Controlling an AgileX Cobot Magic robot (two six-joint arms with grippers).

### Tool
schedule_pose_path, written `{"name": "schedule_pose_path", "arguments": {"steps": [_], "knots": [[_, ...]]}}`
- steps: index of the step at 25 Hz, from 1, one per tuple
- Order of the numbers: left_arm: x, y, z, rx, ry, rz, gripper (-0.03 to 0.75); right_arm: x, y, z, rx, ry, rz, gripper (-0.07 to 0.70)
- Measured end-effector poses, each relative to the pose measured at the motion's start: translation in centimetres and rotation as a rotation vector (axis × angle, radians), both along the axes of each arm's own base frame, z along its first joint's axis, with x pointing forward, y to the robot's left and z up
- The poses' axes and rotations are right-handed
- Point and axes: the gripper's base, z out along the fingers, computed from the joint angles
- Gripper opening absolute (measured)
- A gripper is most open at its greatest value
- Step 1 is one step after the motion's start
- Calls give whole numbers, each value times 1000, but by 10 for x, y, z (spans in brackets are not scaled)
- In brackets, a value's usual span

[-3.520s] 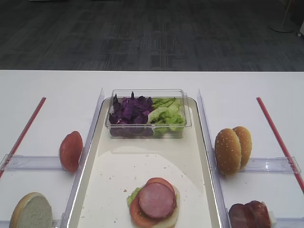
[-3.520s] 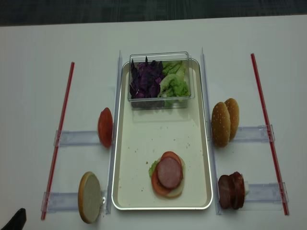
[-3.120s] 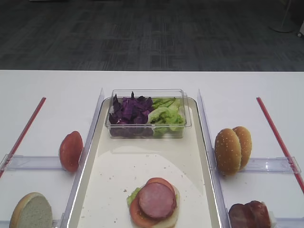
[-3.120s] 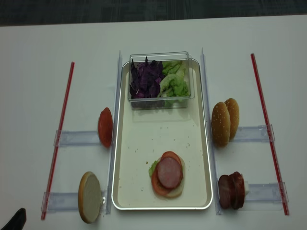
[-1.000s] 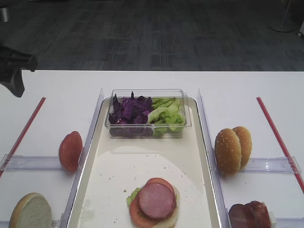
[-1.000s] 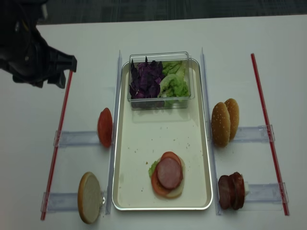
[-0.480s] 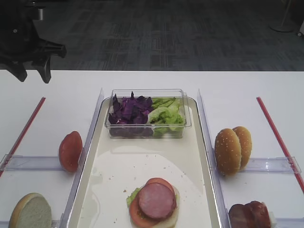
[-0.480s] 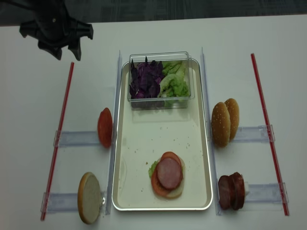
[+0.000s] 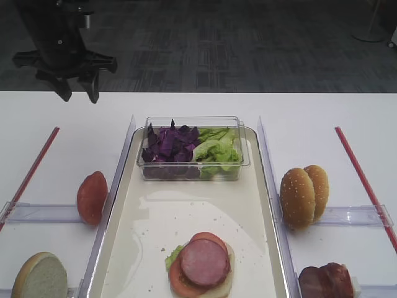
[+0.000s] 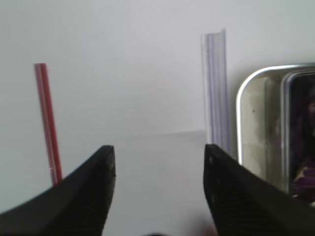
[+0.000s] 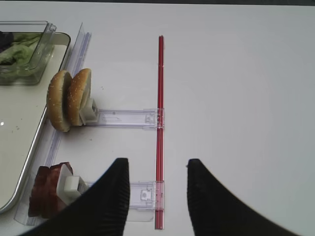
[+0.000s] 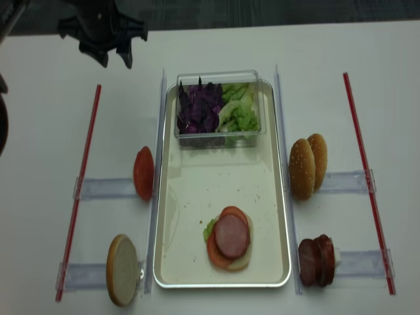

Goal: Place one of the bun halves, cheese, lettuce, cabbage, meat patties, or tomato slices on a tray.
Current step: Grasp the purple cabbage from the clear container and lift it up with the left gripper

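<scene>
The cream tray [image 12: 216,184] holds a stack topped by a meat patty [image 12: 231,237] over tomato, lettuce and a bun half. At its far end a clear box holds cabbage [image 12: 200,108] and lettuce [image 12: 239,111]. To the left stand a tomato slice [image 12: 144,173] and a pale-faced bun half [image 12: 123,270]. On the right are sesame bun halves [image 12: 307,167] and meat patties [image 12: 317,260]. Cheese is out of view. My left gripper [image 12: 115,63] hangs open and empty over the table beyond the tray's far-left corner. My right gripper [image 11: 157,162] is open and empty, seen only in its own wrist view.
Clear plastic rails [image 12: 157,131] line both long sides of the tray, with clear holders [image 12: 105,189] branching off them. Red strips [image 12: 82,184] lie along the table's left and right. The left wrist view shows the tray's rim [image 10: 241,98] at the right.
My left arm has swung in from the far left toward the back and right, with its jaws staying open. The food and the tray have not moved.
</scene>
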Motion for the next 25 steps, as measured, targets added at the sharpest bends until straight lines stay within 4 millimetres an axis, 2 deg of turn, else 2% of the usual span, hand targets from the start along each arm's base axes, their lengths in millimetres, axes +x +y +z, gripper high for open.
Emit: {"name": "schedule_pose_path", "arguments": {"steps": [7, 15, 19, 25], "knots": [[2, -49, -8, -26, -2, -122, 368, 0, 0, 0, 10, 0, -6, 320], [-7, -106, -22, -57, 24, -243, 368, 0, 0, 0, 17, 1, -10, 320], [-12, -123, -29, -59, 40, -281, 368, 0, 0, 0, 17, 1, -10, 320], [-13, -133, -43, -58, 69, -297, 368, 0, 0, 0, 17, 1, -10, 320]]}}
